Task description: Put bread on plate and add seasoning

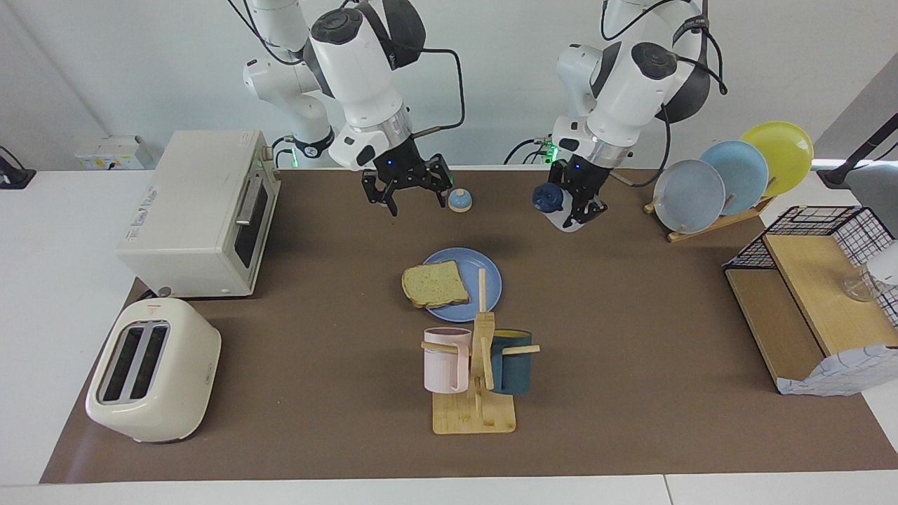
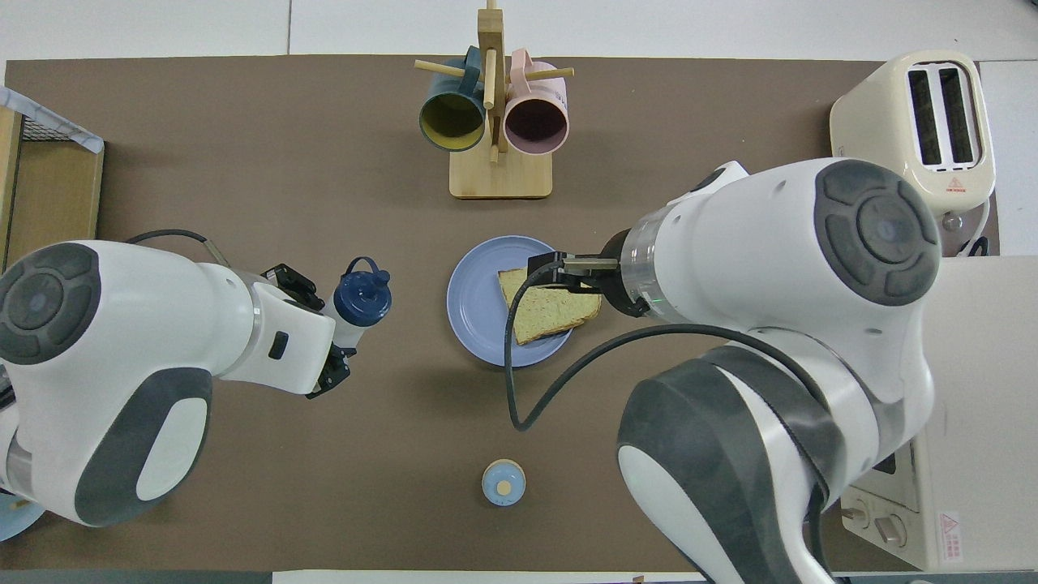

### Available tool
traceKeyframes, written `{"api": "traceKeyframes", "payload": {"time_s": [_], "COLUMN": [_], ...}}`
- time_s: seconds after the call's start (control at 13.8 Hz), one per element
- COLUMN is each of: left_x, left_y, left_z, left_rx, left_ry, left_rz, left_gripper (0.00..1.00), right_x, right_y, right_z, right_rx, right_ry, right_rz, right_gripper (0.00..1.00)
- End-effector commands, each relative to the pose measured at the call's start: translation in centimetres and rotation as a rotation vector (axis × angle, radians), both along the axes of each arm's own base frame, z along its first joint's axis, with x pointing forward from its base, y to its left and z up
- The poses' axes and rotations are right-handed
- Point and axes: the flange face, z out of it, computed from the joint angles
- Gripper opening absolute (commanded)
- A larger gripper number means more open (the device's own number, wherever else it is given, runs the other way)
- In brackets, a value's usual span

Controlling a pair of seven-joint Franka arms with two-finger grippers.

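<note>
The bread [image 1: 436,284] [image 2: 550,312] lies on the blue plate [image 1: 487,275] [image 2: 474,304] in the middle of the mat, overhanging the rim toward the right arm's end. My left gripper [image 1: 579,199] [image 2: 328,345] is shut on the seasoning [image 1: 548,198] [image 2: 362,298], a white bottle with a navy cap. It holds the bottle tilted in the air over the mat, beside the plate toward the left arm's end. My right gripper [image 1: 414,202] hangs open and empty above the mat, over the bread. In the overhead view its arm hides most of it.
A wooden mug rack [image 1: 476,410] with a pink and a teal mug stands just farther out than the plate. A small blue bell [image 1: 459,200] sits nearer the robots. Toaster [image 1: 153,368] and toaster oven [image 1: 196,210] are at the right arm's end, plate rack [image 1: 729,175] and wire shelf [image 1: 814,280] at the left arm's.
</note>
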Motion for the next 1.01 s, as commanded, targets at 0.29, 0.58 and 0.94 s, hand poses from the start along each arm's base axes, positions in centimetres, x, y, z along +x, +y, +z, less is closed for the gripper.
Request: {"api": "traceKeyframes", "payload": {"time_s": [0.29,0.58,0.94], "left_x": [-6.7,-7.3,-7.4], "left_y": [-0.8,-1.6,-1.5], "left_z": [0.9,1.2,1.4], "left_rx": [0.041,0.042,0.032], "left_ry": [-0.012,-0.026,-0.041], "left_rz": [-0.265,-0.281,-0.278], "left_gripper": [0.00,0.00,0.00], "right_x": [-3.8,-5.4,-7.8], "right_y": [6.3,8.7,9.7], "right_z": [8.6,8.0,6.5], "right_rx": [0.198,0.242,0.227], "right_ry": [0.061,0.020,0.027], "right_rz": [-0.124,-0.145,-0.121], "right_gripper": [0.62,0.51,0.47]}}
